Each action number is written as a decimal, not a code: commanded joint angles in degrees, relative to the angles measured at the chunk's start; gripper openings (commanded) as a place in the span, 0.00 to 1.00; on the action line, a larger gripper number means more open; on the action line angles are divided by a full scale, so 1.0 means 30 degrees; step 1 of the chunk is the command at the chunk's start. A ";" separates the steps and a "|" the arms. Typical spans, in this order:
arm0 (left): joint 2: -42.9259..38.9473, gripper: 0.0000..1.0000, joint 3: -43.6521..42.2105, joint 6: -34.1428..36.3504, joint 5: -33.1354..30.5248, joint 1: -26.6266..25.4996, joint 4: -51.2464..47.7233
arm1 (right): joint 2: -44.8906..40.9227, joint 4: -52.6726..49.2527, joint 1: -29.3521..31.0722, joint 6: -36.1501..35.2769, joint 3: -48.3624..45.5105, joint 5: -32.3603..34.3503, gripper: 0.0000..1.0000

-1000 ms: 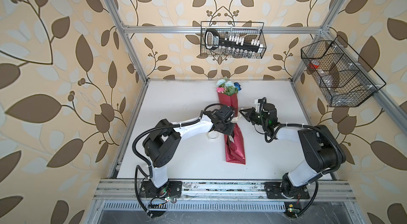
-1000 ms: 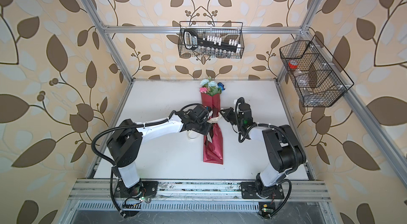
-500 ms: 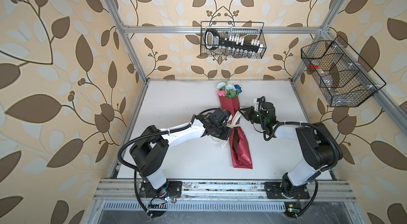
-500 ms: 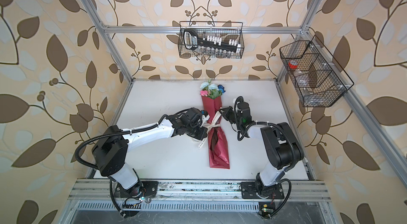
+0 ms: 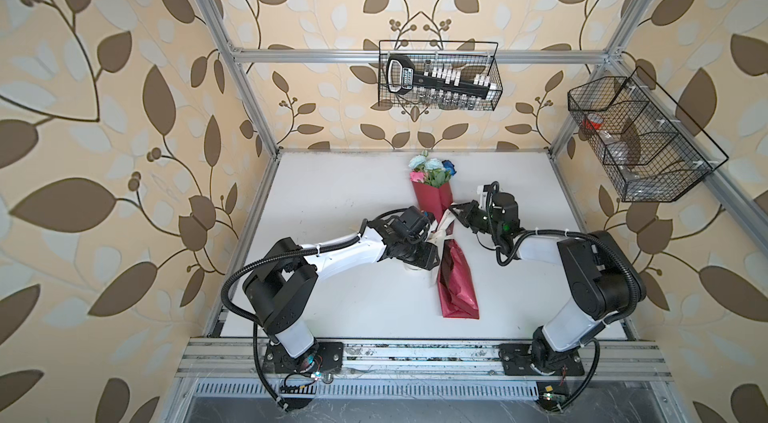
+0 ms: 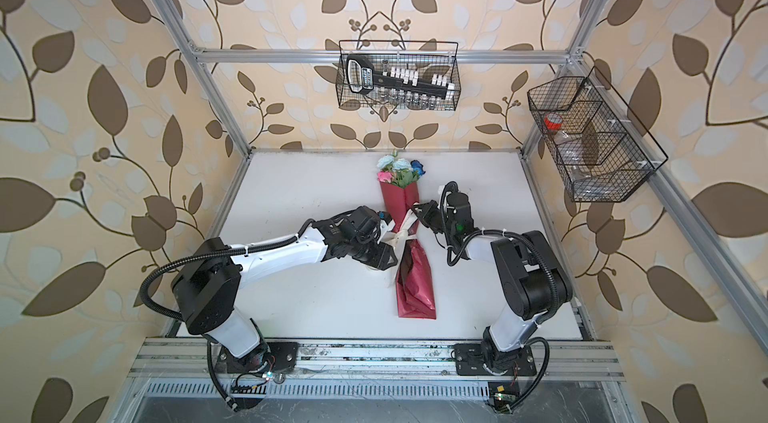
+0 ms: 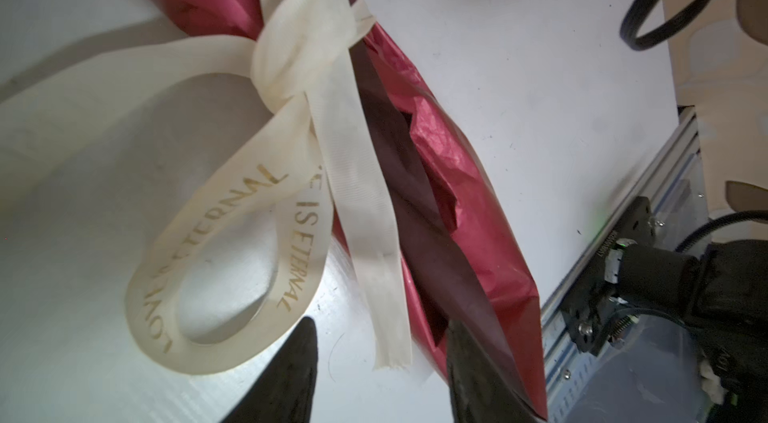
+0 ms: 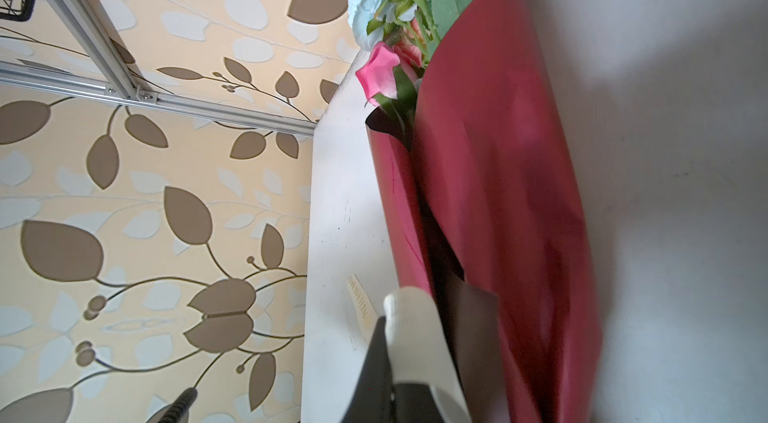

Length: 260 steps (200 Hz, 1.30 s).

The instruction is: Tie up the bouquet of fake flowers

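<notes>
**Where wrap hides stems**

We see the bouquet of fake flowers (image 5: 430,170), stems inside red wrapping sheet (image 5: 456,290), on the white desk (image 5: 332,192) amid leaf-papered walls (image 5: 124,109). Left end effector (image 7: 380,329) released; right end effector (image 8: 419,317) clenching cream ribbon (image 7: 303,55).

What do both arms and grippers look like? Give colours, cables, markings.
The left arm and right arm have white link shells between black joints. A black corrugated cable loops along each, tied with white zip ties. The left gripper and right gripper are black with tapering, pointed fingers. A green light glows on the right wrist.
</notes>
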 commanded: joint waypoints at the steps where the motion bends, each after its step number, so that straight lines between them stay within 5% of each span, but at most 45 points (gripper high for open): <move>1: -0.1828 0.53 0.0146 0.1525 -0.2585 0.0837 -0.0919 | -0.0540 0.0148 0.0088 -0.0098 -0.0381 -0.0166 0.00; 52: 0.0683 0.54 0.1609 0.3689 -0.4997 0.5265 -0.2968 | -0.1048 -0.0623 0.0145 -0.0525 -0.0426 -0.0138 0.00; 84: 0.3651 0.60 0.3795 0.3625 -0.8255 0.6153 -0.6082 | -0.1309 -0.1041 0.0132 -0.0765 -0.0352 -0.0114 0.00; 110: 0.3642 0.70 0.3564 0.3915 -0.8012 0.6182 -0.6212 | -0.1315 -0.1145 0.0120 -0.0835 -0.0359 -0.0085 0.00; 138: 0.3595 0.78 0.3328 0.0775 -0.6393 0.6999 -0.5835 | -0.1173 -0.1104 0.0160 -0.0828 -0.0384 -0.0108 0.00; 145: 0.3447 0.97 0.3012 -0.0133 -0.5867 0.7019 -0.5323 | -0.1162 -0.1090 0.0178 -0.0828 -0.0407 -0.0113 0.00; 149: 0.3390 0.99 0.2894 -0.0714 -0.5767 0.7019 -0.5085 | -0.1154 -0.1064 0.0190 -0.0828 -0.0406 -0.0114 0.00; 204: 0.2501 0.96 0.0456 -0.8101 -0.4811 0.7081 -0.2234 | -0.0943 -0.0674 0.0239 -0.0669 -0.0735 -0.0292 0.00; 260: 0.4109 0.81 0.1280 -0.9623 -0.5785 0.7107 -0.2639 | -0.0748 -0.0284 0.0271 -0.0498 -0.0813 -0.0666 0.00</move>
